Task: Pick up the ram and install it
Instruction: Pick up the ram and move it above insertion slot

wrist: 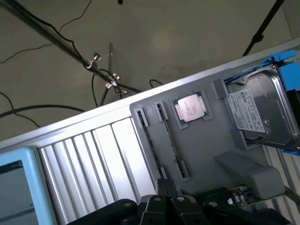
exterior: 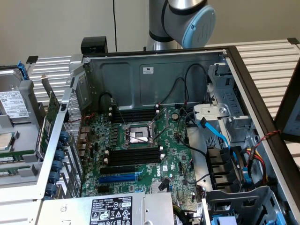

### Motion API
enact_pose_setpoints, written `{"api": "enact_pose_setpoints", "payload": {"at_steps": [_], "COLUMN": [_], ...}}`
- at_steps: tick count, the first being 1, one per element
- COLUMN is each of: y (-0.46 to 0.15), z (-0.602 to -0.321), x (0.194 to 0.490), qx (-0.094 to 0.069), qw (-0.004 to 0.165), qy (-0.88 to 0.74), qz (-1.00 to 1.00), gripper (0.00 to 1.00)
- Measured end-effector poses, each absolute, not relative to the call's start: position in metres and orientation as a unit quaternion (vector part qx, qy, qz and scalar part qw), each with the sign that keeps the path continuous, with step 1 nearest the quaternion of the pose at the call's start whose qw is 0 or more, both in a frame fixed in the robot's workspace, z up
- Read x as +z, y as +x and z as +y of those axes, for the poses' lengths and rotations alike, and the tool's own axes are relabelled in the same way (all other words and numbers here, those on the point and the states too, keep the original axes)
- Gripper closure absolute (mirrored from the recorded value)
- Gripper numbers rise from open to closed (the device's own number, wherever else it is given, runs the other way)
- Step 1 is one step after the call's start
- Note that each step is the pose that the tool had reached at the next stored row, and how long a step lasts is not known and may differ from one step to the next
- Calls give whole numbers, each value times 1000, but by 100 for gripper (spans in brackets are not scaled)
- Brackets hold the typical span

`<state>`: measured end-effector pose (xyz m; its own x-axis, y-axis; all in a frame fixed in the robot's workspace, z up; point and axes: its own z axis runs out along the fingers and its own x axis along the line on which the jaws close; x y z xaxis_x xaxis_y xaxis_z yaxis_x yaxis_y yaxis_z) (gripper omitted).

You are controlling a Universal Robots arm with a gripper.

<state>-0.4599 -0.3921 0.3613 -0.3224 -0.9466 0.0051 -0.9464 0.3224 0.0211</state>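
Two thin ram sticks stand on edge in slots of a grey parts tray (wrist: 206, 140); the nearer ram (wrist: 172, 143) runs down towards my gripper (wrist: 168, 199). The black fingers (wrist: 161, 190) are pressed together with nothing between them, just above the sticks' near ends. In the exterior view, green strips of ram (exterior: 14, 159) lie in the same tray at the exterior view's left, beside the open computer case (exterior: 154, 70). The motherboard (exterior: 140, 140) has long black memory slots (exterior: 133, 155) below the CPU socket (exterior: 137, 136) and more above it.
A loose CPU (wrist: 190, 107) and a hard drive (wrist: 262, 112) in a blue bracket also sit in the tray. The arm's grey-and-blue joint (exterior: 187, 18) rises behind the case. Blue and black cables (exterior: 220, 136) and a drive cage fill the case's right side. A blue slot (exterior: 117, 178) lies nearer the front.
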Motion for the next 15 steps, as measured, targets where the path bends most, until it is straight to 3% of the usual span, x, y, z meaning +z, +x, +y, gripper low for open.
{"api": "enact_pose_setpoints", "payload": {"at_steps": [15], "y": [-460], "z": [-391], "x": [356], "qx": [-6], "qw": [9], "qy": [680], "qz": [-733], "gripper": [90]}}
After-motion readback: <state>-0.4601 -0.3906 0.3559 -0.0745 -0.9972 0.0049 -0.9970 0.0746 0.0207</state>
